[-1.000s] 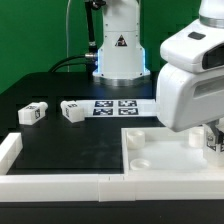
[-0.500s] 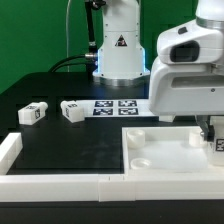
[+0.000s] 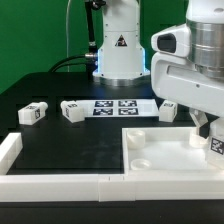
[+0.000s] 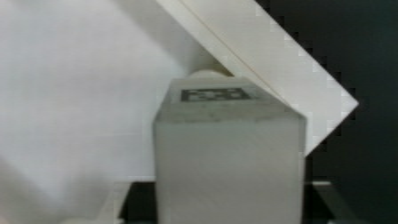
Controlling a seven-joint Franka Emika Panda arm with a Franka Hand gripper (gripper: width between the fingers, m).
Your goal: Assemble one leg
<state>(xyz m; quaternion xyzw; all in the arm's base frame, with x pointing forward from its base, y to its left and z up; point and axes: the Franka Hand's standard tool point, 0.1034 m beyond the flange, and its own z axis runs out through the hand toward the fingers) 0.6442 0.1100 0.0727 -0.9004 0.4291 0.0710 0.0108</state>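
Note:
My gripper [image 3: 211,132] is at the exterior view's right edge, over the far right part of the large white panel [image 3: 165,150]. It is shut on a white leg [image 4: 224,150], whose marker tag [image 4: 214,96] faces the wrist camera. The leg's end points at the panel's raised rim [image 4: 267,60] near a corner socket. In the exterior view only a bit of this leg [image 3: 217,146] shows below the hand. Three more legs lie on the black table: two at the left [image 3: 33,113] [image 3: 72,110] and one behind the panel [image 3: 168,111].
The marker board [image 3: 118,107] lies flat in front of the robot base [image 3: 118,45]. A white fence runs along the table's front [image 3: 60,184] and turns up at the left [image 3: 8,150]. The panel has round sockets [image 3: 140,160] near its left corners.
The arm's bulk has turned with the wrist, uncovering the leg behind the panel. The gripper stays shut on its leg over the panel's right side.

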